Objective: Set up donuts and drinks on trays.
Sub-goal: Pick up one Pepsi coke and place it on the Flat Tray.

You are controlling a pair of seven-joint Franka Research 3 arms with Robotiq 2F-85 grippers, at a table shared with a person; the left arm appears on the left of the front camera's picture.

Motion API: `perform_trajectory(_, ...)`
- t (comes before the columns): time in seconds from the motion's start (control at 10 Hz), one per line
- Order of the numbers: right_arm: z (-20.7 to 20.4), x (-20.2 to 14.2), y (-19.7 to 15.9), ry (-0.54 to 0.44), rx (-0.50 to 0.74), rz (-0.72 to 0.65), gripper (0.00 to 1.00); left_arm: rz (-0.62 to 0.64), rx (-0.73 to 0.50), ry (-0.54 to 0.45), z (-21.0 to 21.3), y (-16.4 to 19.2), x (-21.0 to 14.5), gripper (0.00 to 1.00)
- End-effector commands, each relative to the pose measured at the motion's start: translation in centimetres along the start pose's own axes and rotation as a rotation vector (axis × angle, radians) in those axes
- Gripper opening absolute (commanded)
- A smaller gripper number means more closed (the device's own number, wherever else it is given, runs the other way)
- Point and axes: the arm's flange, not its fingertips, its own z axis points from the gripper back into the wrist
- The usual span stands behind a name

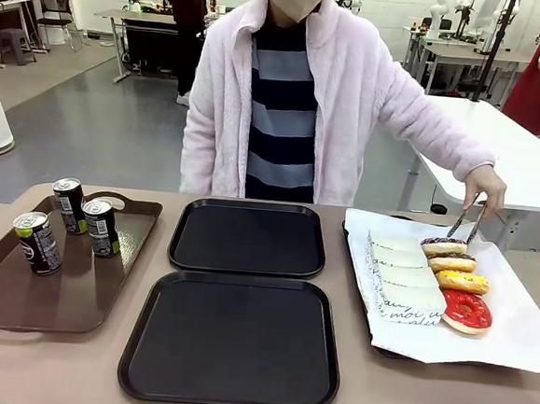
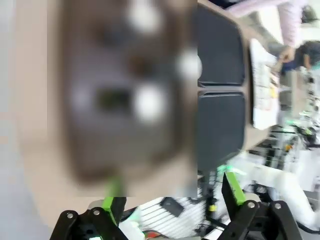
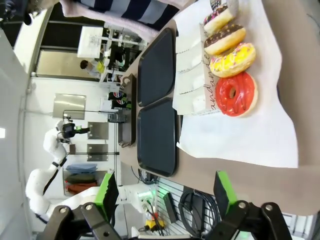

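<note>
Donuts well beyond parted right jaws

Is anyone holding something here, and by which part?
Tongs, gripped at their top end by the person's hand, tips at a donut; left end effector and right end effector open, empty.

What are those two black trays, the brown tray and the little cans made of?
The two black square trays look like matte plastic: dull, even surface, moulded raised rim. The brown handled tray seems glossier plastic, catching soft reflections. The small dark cans appear metal, judging by their shiny silver tops.
</note>
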Motion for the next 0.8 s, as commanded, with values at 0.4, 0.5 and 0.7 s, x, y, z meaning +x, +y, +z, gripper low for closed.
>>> perform_trajectory(0.4,0.0,0.2,-0.1,-0.011,0.026,0.02,1.0,-0.001,0.521,0.099,-8.7,-6.6,2.7,1.0)
perform_trajectory(0.5,0.0,0.2,-0.1,-0.011,0.026,0.02,1.0,-0.036,0.54,0.096,-10.3,-7.3,2.1,1.0)
perform_trajectory(0.7,0.0,0.2,-0.1,-0.011,0.026,0.02,1.0,-0.08,0.629,0.122,-12.9,-7.7,1.3,1.0)
